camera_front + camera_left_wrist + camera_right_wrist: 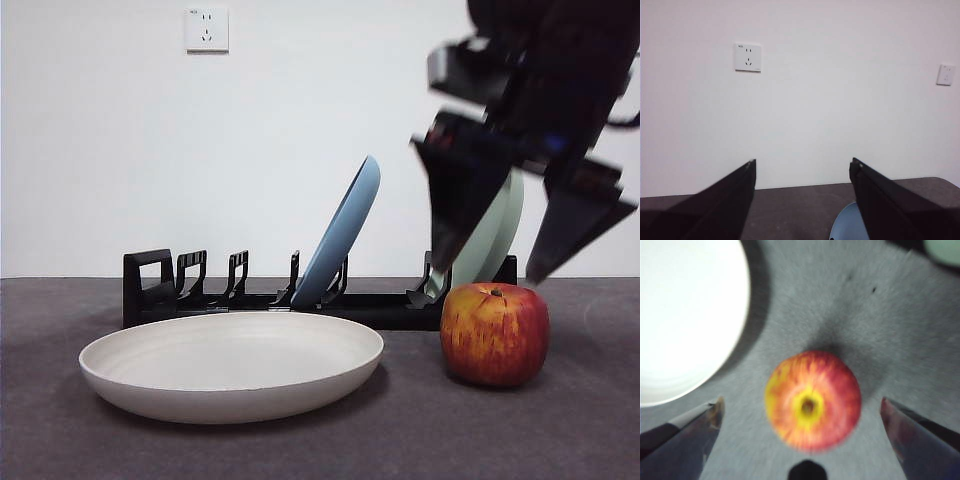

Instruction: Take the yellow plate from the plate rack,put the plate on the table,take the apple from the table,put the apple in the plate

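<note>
The yellow plate [232, 365] lies flat on the table [560, 430] in front of the plate rack [300, 298]; it also shows in the right wrist view [685, 315]. The red apple [495, 333] stands on the table to the plate's right, apart from it. My right gripper [490, 270] hangs open just above the apple, one jaw on either side. In the right wrist view the apple [812, 400] lies straight below the open gripper [802, 412], untouched. My left gripper [802, 172] is open and empty, raised, facing the wall.
A light blue plate [343, 235] leans in the rack's middle and a sage green plate [493, 238] stands at its right end, behind the right gripper. The blue plate's rim shows in the left wrist view [847, 225]. A wall socket [206, 29] is behind.
</note>
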Motion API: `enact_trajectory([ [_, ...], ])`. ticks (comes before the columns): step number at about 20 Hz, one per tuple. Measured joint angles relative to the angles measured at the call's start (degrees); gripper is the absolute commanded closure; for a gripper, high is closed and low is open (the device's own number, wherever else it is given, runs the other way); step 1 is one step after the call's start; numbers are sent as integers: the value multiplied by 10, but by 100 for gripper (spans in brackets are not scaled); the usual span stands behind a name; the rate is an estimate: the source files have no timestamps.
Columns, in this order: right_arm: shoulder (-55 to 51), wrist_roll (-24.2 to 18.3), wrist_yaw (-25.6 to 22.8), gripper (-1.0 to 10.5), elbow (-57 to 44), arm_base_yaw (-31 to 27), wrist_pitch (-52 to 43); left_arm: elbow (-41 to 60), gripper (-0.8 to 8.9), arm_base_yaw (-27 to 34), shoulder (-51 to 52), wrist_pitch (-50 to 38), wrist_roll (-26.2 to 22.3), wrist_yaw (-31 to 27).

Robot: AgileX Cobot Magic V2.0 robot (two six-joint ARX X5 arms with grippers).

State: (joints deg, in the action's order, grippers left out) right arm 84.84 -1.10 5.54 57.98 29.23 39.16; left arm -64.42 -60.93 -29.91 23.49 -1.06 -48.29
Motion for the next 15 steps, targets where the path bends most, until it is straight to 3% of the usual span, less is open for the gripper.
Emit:
enact_trajectory([
  [8, 93, 0, 0, 421, 0, 0, -49, 0, 500, 0, 0, 7, 0, 2],
  [9, 103, 0, 0, 475, 0, 0, -49, 0, 500, 0, 0, 10, 0, 2],
  [13, 122, 0, -1, 943, 0, 0, -46, 0, 500, 0, 0, 24, 0, 2],
  [15, 122, 0, -1, 963, 0, 0, -45, 0, 500, 0, 0, 26, 0, 2],
])
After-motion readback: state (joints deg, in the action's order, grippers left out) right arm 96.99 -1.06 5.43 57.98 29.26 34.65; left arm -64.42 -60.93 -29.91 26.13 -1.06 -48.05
